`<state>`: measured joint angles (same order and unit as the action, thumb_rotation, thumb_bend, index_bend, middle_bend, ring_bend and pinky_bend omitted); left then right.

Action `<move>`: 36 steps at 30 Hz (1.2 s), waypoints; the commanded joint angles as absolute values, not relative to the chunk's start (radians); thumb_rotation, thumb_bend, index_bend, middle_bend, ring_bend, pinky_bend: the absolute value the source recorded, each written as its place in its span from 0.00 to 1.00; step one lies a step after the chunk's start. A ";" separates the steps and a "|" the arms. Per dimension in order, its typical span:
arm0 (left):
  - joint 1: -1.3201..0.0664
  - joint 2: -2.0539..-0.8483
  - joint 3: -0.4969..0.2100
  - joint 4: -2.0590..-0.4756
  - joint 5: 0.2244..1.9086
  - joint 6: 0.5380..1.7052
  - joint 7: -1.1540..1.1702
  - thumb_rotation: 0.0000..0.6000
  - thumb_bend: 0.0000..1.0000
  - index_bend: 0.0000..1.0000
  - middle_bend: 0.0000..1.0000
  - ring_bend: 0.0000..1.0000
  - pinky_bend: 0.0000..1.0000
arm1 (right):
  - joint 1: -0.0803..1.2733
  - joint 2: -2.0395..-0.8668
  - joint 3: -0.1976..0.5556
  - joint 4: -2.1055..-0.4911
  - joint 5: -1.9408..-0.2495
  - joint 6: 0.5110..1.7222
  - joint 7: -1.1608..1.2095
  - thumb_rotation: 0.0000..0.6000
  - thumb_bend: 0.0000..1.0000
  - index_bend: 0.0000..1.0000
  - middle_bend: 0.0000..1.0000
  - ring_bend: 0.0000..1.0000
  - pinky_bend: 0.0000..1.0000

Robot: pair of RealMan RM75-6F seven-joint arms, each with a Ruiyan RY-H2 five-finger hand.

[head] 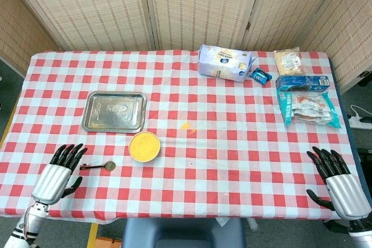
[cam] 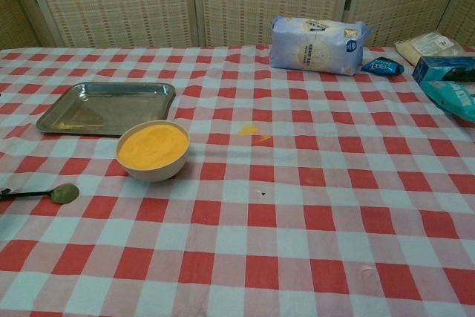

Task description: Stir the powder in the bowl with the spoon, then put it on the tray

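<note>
A white bowl (head: 144, 146) (cam: 153, 151) full of yellow powder stands left of the table's middle. Just behind it to the left lies an empty metal tray (head: 114, 111) (cam: 107, 108). A small dark spoon (head: 100, 166) (cam: 46, 194) lies flat on the cloth left of the bowl, its handle pointing left. My left hand (head: 60, 172) hovers near the front left edge with fingers spread, its fingertips close to the spoon's handle end; it holds nothing. At the front right edge, my right hand (head: 337, 179) is open and empty. Neither hand shows in the chest view.
A pale purple pack of wipes or tissues and a small blue packet (head: 260, 76) (cam: 383, 66) sit at the back. Food packages (head: 306, 100) are stacked at the back right. A little yellow powder spill (head: 187, 126) (cam: 252, 131) lies right of the bowl.
</note>
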<state>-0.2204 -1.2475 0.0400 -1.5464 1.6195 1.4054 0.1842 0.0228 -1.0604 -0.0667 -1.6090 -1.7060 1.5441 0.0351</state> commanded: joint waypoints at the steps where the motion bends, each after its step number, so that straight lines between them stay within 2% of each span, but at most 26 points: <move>1: -0.224 -1.256 0.048 -1.542 1.625 1.387 0.190 1.00 0.40 0.00 0.00 0.00 0.02 | 0.022 -1.062 -0.065 -1.608 -1.706 1.547 0.035 1.00 0.15 0.00 0.00 0.00 0.00; 6: -0.260 -1.246 0.090 -1.549 1.702 1.343 0.064 1.00 0.40 0.00 0.00 0.00 0.02 | 0.021 -1.063 -0.057 -1.608 -1.696 1.550 0.033 1.00 0.15 0.00 0.00 0.00 0.00; 11: -0.267 -1.288 0.085 -1.538 1.711 1.322 0.202 1.00 0.40 0.05 0.00 0.00 0.05 | 0.026 -1.063 -0.052 -1.608 -1.682 1.537 0.037 1.00 0.15 0.00 0.00 0.00 0.00; 13: -0.266 -1.291 0.085 -1.538 1.710 1.322 0.208 1.00 0.40 0.09 0.00 0.00 0.06 | 0.026 -1.063 -0.052 -1.609 -1.681 1.535 0.036 1.00 0.15 0.00 0.00 0.00 0.00; 17: -0.274 -1.358 0.073 -1.509 1.715 1.307 0.293 1.00 0.40 0.27 0.00 0.00 0.06 | 0.037 -1.063 -0.055 -1.620 -1.678 1.505 0.020 1.00 0.15 0.00 0.00 0.00 0.00; 18: -0.296 -1.397 0.061 -1.482 1.694 1.258 0.314 1.00 0.40 0.31 0.00 0.00 0.06 | 0.042 -1.064 -0.060 -1.624 -1.685 1.494 0.014 1.00 0.15 0.00 0.00 0.00 0.00; 21: -0.322 -1.437 0.034 -1.448 1.649 1.206 0.331 1.00 0.40 0.36 0.00 0.00 0.06 | 0.044 -1.063 -0.058 -1.625 -1.675 1.486 0.013 1.00 0.15 0.00 0.00 0.00 0.00; 29: -0.367 -1.483 -0.010 -1.390 1.552 1.120 0.325 1.00 0.40 0.39 0.00 0.00 0.05 | 0.046 -1.063 -0.055 -1.628 -1.661 1.474 0.003 1.00 0.15 0.00 0.00 0.00 0.00; 36: -0.381 -1.506 -0.024 -1.337 1.514 1.111 0.313 1.00 0.40 0.40 0.00 0.00 0.05 | 0.052 -1.067 -0.051 -1.627 -1.643 1.457 -0.005 1.00 0.15 0.00 0.00 0.00 0.00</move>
